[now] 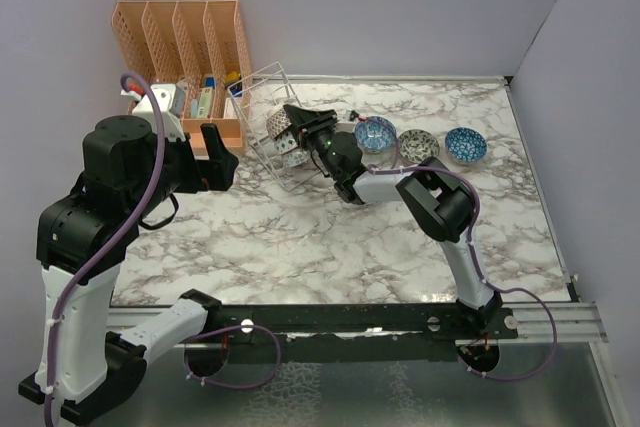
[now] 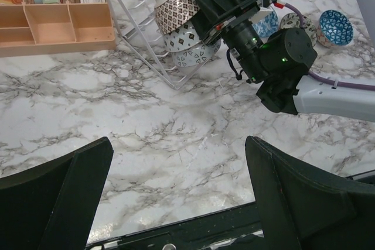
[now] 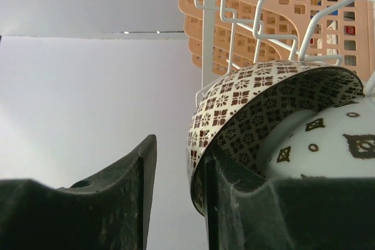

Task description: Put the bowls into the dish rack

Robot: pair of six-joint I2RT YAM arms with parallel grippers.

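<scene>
The white wire dish rack (image 1: 262,87) stands at the back left, tilted. It holds a red-brown lattice bowl (image 1: 280,125) on edge and two white bowls with dark motifs (image 1: 292,152) beneath. My right gripper (image 1: 298,119) reaches into the rack. In the right wrist view it (image 3: 180,144) is open: one finger lies inside the lattice bowl (image 3: 246,98), touching its wall, and the other stands clear outside the rim. Two blue bowls (image 1: 375,134) (image 1: 466,144) and a grey-white bowl (image 1: 418,144) sit on the table to the right. My left gripper (image 2: 179,144) is open and empty above the marble.
An orange slotted organizer (image 1: 185,37) with small items stands behind and left of the rack, close to it (image 2: 53,24). Walls enclose the table at the back and both sides. The right arm's body (image 2: 281,68) lies low across the table beside the rack.
</scene>
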